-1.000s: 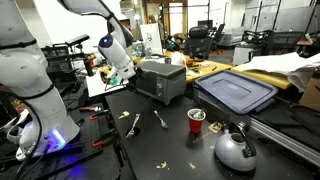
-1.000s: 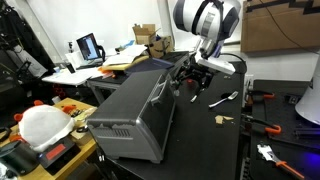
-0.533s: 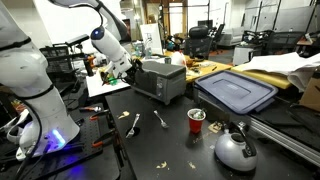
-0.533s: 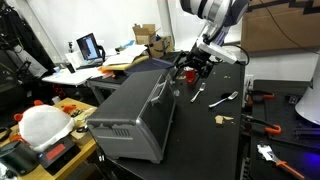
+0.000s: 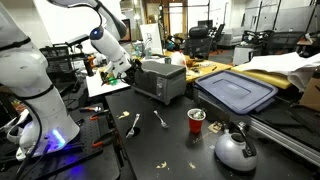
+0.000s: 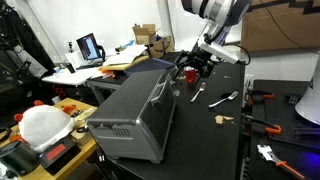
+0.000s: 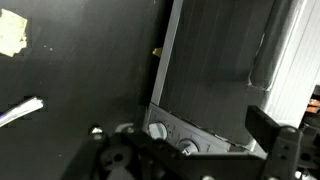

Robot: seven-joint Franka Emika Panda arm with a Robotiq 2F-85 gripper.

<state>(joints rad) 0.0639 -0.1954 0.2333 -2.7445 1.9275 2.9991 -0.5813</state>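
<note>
Nearest to the jaws: toaster oven (image 5: 160,80), at the edge of the bench. Boxy, grey sheet metal, dull brushed finish, square edges. Ribbed-looking panel filling most of the wrist view (image 7: 215,70). Two small round shiny knobs (image 7: 157,130) on a narrow end strip, right under the camera. Thin bar handle (image 6: 160,95) along the door in an exterior view.

Bench (image 5: 165,152): flat, matte black, dotted with pale crumbs and scraps.

Jaws: spread wide, nothing gripped. Mounted on a glossy white arm (image 6: 215,20) and hanging just over the oven's knob end. Contact with the oven: can't tell from any view.

Around it:
- Spoon (image 5: 133,124) and fork (image 5: 160,119): thin, shiny metal, flat on the bench in front of the oven, well apart from the jaws.
- Red cup (image 5: 196,120): plastic, tapered, upright, near the fork.
- Kettle (image 5: 235,148): rounded, polished steel, dark handle, near the bench edge.
- Blue lid (image 5: 237,90): rectangular plastic, raised rim, just beside the oven on the side away from the arm.
- Tan scrap (image 7: 12,32): flat, papery, stuck to the bench at the corner of the wrist view.
</note>
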